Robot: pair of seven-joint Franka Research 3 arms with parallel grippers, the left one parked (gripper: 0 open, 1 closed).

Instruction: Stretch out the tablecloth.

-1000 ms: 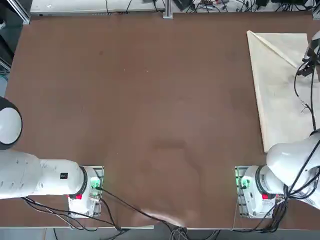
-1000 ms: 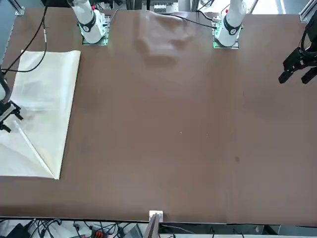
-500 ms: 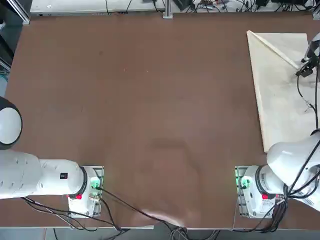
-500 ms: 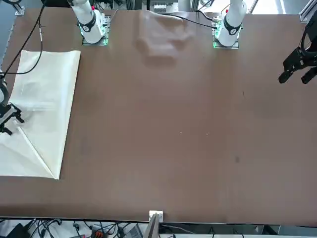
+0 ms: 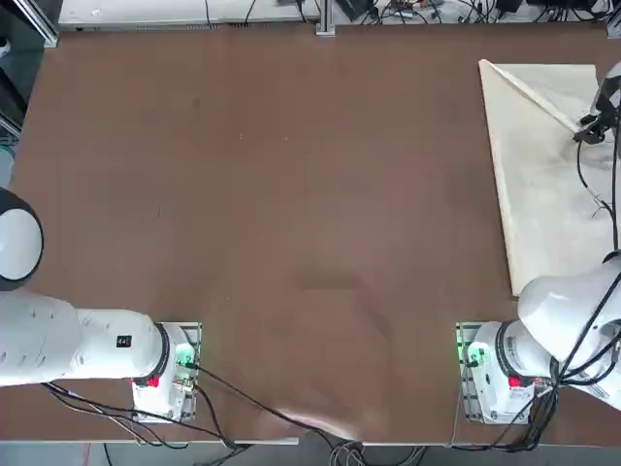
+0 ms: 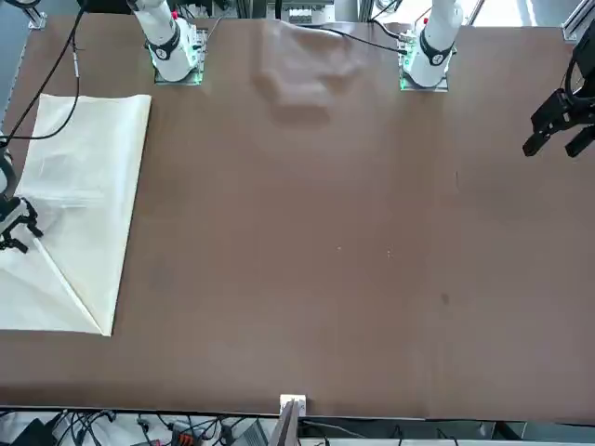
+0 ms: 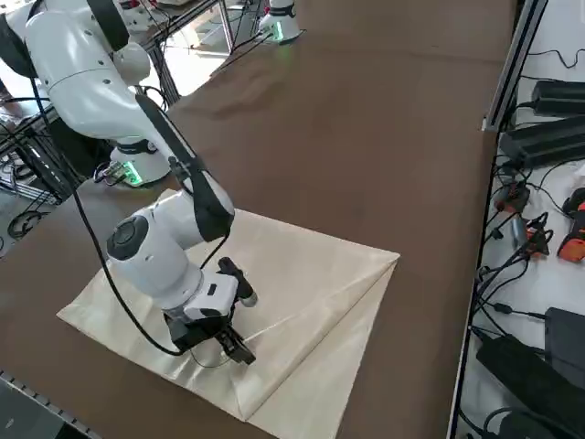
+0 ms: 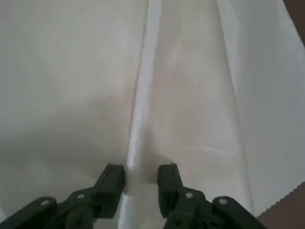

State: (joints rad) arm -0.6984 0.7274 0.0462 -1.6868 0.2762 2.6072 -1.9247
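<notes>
In the top view we see the brown table [image 5: 291, 194] filling most of the frame, bare across its left and middle. The tablecloth [image 5: 543, 175] lies folded at the right edge of the frame, running from the upper right down toward the middle right, with a diagonal fold line crossing its upper corner. The right gripper [image 5: 594, 124] shows at the far right edge of the frame, over the cloth's upper part, just below that diagonal fold.

In the front view the tablecloth [image 6: 84, 204] sits at the left side of the frame, from upper left down to lower left, and the right gripper [image 6: 13, 234] is at the far left edge, down on the cloth where the diagonal fold begins. The table [image 6: 325, 260] stretches away to the right with nothing on it.

In the right side view the tablecloth [image 7: 302, 293] is in the lower middle of the frame, a flap folded over toward its lower right corner. The right gripper [image 7: 230, 346] points down onto the cloth at lower left of centre, its tips at the raised fold edge.

In the right wrist view the cloth [image 8: 190, 95] fills the frame, and a bright ridge of fabric runs down between the two dark fingers [image 8: 111, 181]. The fingers stand about half open, a gap between them, with the ridge of tablecloth lying in that gap, not yet pinched.
</notes>
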